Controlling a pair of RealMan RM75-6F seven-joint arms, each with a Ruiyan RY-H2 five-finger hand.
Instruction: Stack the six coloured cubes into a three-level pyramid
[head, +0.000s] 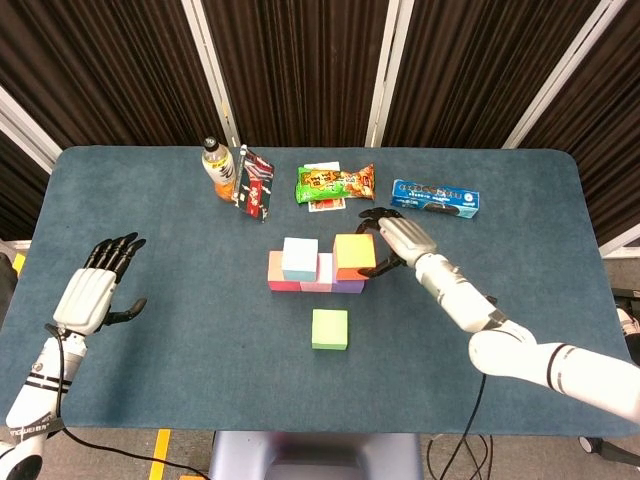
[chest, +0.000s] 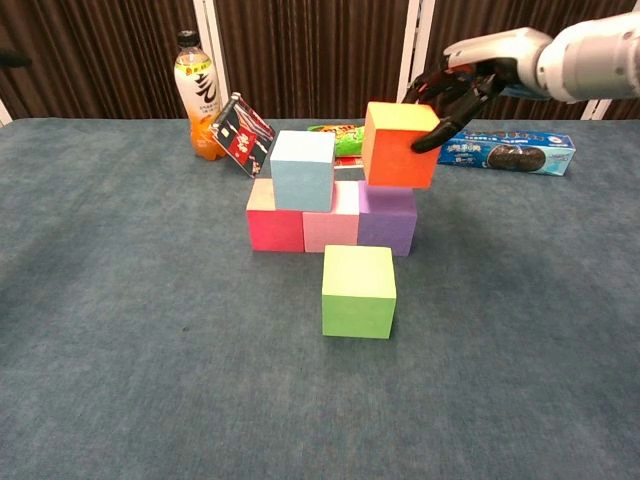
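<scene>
The right robot hand (chest: 455, 90) clamps the orange cube (chest: 399, 144) by opposite side faces; it looks light, stiff, probably foam. The left robot hand (head: 95, 290) is spread, empty.

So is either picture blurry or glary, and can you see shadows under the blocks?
Head view: sharp and evenly lit, only a faint shadow beside the green cube. Chest view: also sharp, with soft shadows at the cubes' bases, the orange cube crisp in the right hand, and no strong glare on the bottle.
</scene>
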